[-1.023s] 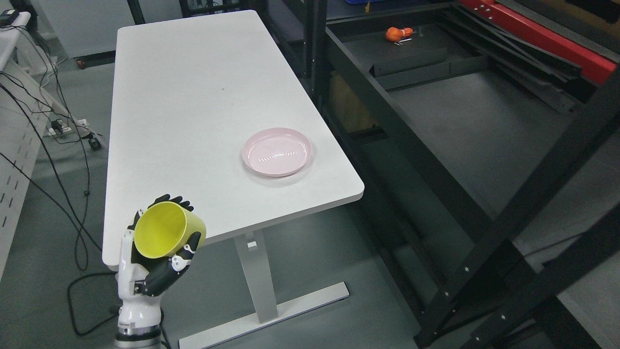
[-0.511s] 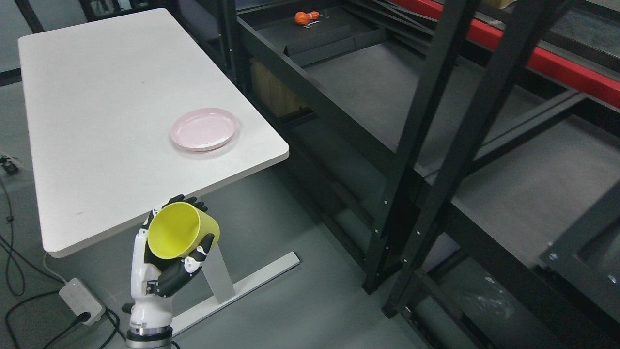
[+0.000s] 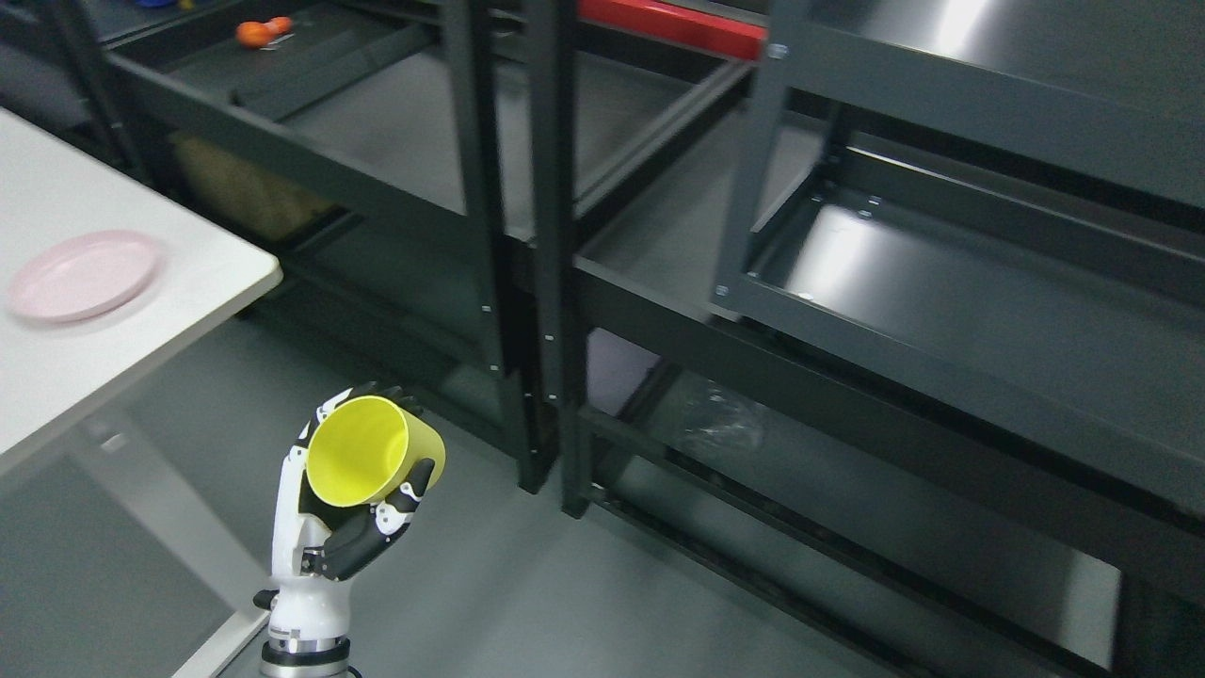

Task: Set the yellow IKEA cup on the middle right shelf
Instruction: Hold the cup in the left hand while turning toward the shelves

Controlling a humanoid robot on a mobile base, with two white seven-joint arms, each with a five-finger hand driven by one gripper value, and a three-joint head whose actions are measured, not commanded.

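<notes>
Yellow cup (image 3: 375,451): smooth plastic by its look, satin finish, faint sheen inside the bowl.
Left hand (image 3: 334,513): glossy white hard shell with matt black finger segments; ribbed bright metal collar at the wrist.
Shelving rack (image 3: 551,235): dark painted metal, semi-matt posts; shelf panels smooth enough to throw back pale glare.
Red beam (image 3: 673,24): painted metal, slight gloss.
Pink plate (image 3: 83,275): smooth, softly glossy, plastic-looking.
Table (image 3: 113,339): white top, matt and even.
Floor (image 3: 527,603): grey, smooth, dull.
</notes>
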